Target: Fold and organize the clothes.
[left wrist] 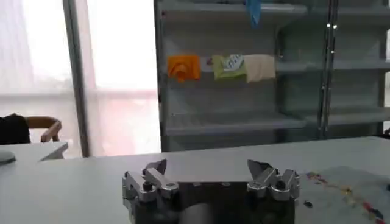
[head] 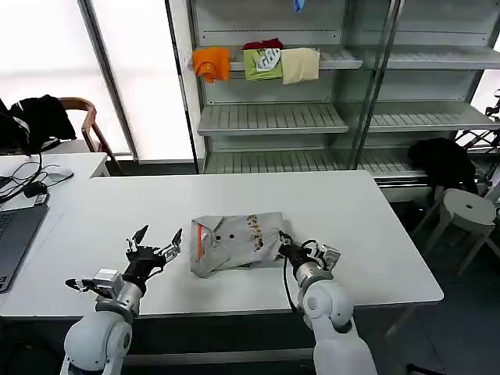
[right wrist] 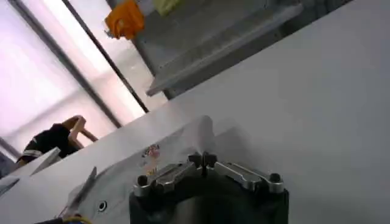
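Observation:
The clothes [head: 234, 244] lie as a folded light grey bundle in the middle of the white table [head: 375, 226], with red trim and buttons on the left and a small multicoloured print on top. My right gripper [head: 283, 241] is at the bundle's right edge. In the right wrist view it [right wrist: 204, 159] is shut, and the grey fabric [right wrist: 170, 146] rises to a peak at its fingertips. My left gripper [head: 160, 234] hovers open a short way left of the bundle. In the left wrist view it [left wrist: 206, 164] holds nothing, and the shirt [left wrist: 353, 182] lies off to one side.
A laptop [head: 12, 234] and cables sit on the desk at the left. Behind the table, a metal shelf [head: 273, 117] holds folded orange [head: 211, 62], green [head: 263, 62] and cream [head: 301, 65] garments. A white stool [head: 469, 207] and a black garment [head: 441, 160] are at the right.

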### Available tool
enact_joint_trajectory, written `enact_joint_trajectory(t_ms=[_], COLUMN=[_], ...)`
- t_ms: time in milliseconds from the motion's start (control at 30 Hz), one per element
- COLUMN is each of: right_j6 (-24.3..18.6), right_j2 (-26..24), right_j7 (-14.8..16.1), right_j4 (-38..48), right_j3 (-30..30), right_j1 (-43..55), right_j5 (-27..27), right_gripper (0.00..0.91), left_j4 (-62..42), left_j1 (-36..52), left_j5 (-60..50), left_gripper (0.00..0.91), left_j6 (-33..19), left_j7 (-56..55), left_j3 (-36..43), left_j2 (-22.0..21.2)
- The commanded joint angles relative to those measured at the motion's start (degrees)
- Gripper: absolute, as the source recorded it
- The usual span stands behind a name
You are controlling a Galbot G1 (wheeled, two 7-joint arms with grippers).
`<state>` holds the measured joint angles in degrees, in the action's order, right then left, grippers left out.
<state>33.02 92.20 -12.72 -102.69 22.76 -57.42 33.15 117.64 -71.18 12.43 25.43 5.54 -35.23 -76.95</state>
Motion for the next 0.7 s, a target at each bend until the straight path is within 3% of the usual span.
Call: enact_joint_trajectory(t_ms=[33, 67, 167, 267, 367, 567, 700], right_j6=[0.2, 0.2, 0.1, -2.1, -6.9, -8.0, -5.9], right_j2=[-6.5, -7.4, -7.2, -4.8, -3.3, -1.8, 0.7], right_j7=[-0.8, -0.4, 2.8, 12.2, 18.6, 19.4, 21.1], right_j4=[-1.4, -1.5, -2.5, -5.5, -6.6, 0.7, 7.9], right_j3=[2.6, 2.3, 2.5, 3.5, 1.7, -4.2, -5.4], right_j1=[-1.0, -1.5, -3.7, -5.6, -5.0, 2.2, 5.7], right_j5=[2.2, 0.6, -14.5, -28.8, -33.1, -33.7, -37.7], right_gripper=[0.343, 0.907, 0.907, 0.907, 0.907, 0.907, 0.907], left_j4=[-0.4, -0.5, -0.8, -1.3, -1.7, -1.5, -1.6], left_j1=[-1.9, -2.1, -2.7, -3.1, -3.3, -4.3, -4.9], left_j5=[0.8, 0.8, 0.8, 1.1, 1.2, 1.8, 2.2], left_gripper=[0.907, 0.907, 0.907, 0.907, 0.907, 0.907, 0.907], left_j6=[-0.1, -0.2, -0.4, -0.9, -1.1, -1.3, -1.6], left_j7=[0.3, 0.3, 0.3, 0.4, 0.3, 0.3, 0.2], left_j3=[-1.1, -1.1, -1.1, -1.5, -1.7, -2.3, -3.0], left_j2=[0.4, 0.4, 0.5, 0.7, 0.7, 0.9, 1.0])
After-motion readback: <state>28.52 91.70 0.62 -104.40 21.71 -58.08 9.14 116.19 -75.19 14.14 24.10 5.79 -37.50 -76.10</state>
